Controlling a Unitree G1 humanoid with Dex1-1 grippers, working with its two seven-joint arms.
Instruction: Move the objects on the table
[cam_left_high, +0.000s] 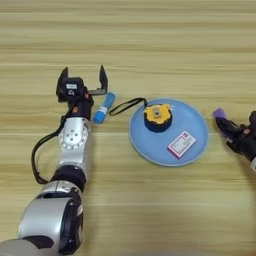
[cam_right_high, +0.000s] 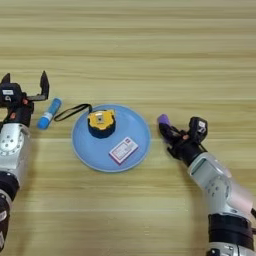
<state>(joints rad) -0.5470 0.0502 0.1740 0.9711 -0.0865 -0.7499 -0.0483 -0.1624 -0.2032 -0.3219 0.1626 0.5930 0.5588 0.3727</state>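
Blue plate (cam_right_high: 140, 131) already carries your tape measure (cam_right_high: 101, 123) and card (cam_right_high: 123, 149); right gripper (cam_right_high: 167, 129) fingers clamp the purple stick (cam_right_high: 163, 119) beside it, left gripper (cam_left_high: 83, 79) gapes near the blue tube (cam_left_high: 104, 108).

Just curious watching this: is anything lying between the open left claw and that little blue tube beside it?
Nothing visible does. The left gripper is open, and the small blue tube lies just to its right on the wooden table.

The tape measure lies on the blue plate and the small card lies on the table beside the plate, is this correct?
Not quite. The tape measure is on the blue plate, but the small card also lies on the plate, not on the table; the left eye view shows it.
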